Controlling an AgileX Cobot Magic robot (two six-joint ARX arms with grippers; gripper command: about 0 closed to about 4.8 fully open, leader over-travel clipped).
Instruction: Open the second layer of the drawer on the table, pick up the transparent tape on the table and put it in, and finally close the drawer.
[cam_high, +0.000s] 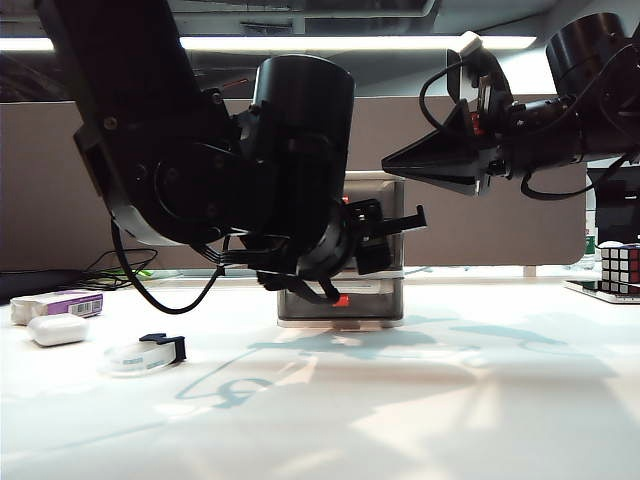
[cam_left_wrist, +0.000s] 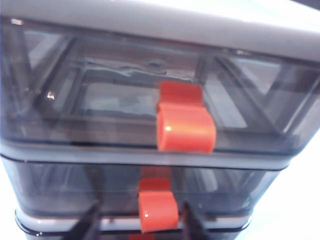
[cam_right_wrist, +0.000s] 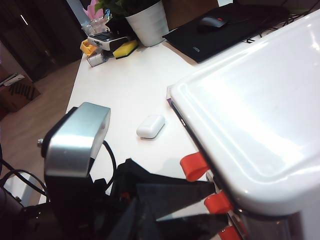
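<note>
While left end effector (cam_left_wrist: 138, 222) straddles second layer (cam_left_wrist: 150, 192) tab, transparent tape (cam_high: 147, 353) lies flat.

Left tool (cam_left_wrist: 138, 225) fingers either side of the second layer's (cam_left_wrist: 75, 187) red tab handle (cam_left_wrist: 158, 210), jaws apart.

The drawer (cam_high: 385, 215) stands upright at the table's (cam_high: 450, 400) far middle: three smoky-grey layers in a white frame. The second layer (cam_left_wrist: 75, 187) (red tab) looks shut. The transparent tape (cam_high: 145, 353) lies flat, well left.
</note>
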